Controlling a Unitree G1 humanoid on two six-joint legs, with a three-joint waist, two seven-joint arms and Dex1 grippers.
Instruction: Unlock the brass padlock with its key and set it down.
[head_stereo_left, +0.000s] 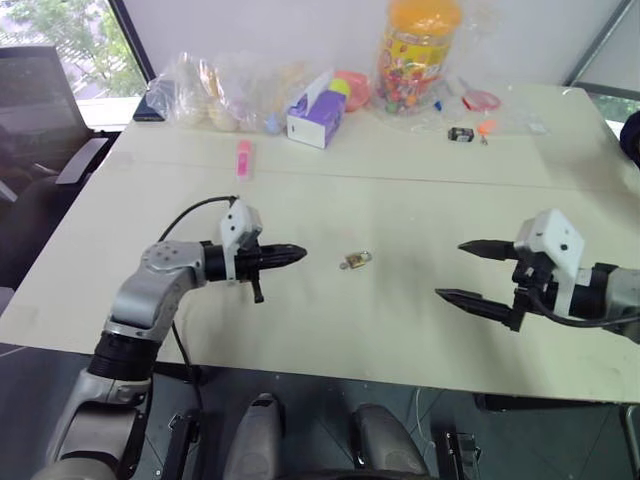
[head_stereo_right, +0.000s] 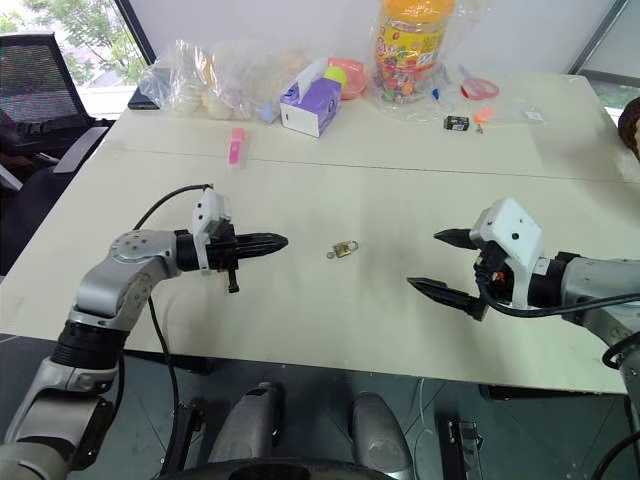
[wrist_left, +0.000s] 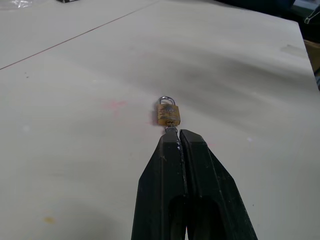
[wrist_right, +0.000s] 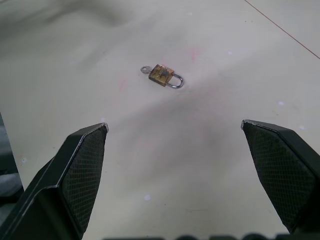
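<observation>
Figure: two-arm setup above a pale tabletop (head_stereo_left: 420, 320), padlock stage.

The brass padlock (head_stereo_left: 357, 260) lies flat on the middle of the tabletop, well in from every edge and nearer the near edge than the far one, between my two grippers and touched by neither. The key (wrist_right: 145, 69) sits in the base of the lock, its silvery head sticking out on the side away from the shackle (wrist_right: 176, 81). In the right wrist view the shackle looks seated at both ends, so I judge the lock not yet opened, though the part is too small to be sure.

The left gripper (head_stereo_left: 300, 254) hangs just beside the padlock on its left, fingers pressed fully together and holding nothing; in the left wrist view its tip points straight at the key end. The right gripper (head_stereo_left: 462, 270) waits well apart on the right, its fingers (wrist_right: 82, 165) spread wide but not fully, also holding nothing.

Progress, as I read it: the key is in place; holding the body, turning the key, freeing the shackle and setting the lock down all remain. The parts are tiny against my fingertips, so pinching the key head will be the delicate step.

Along the far edge stand a tissue box (head_stereo_left: 316, 112), a candy jar (head_stereo_left: 418, 55) and plastic bags (head_stereo_left: 200, 92).
</observation>
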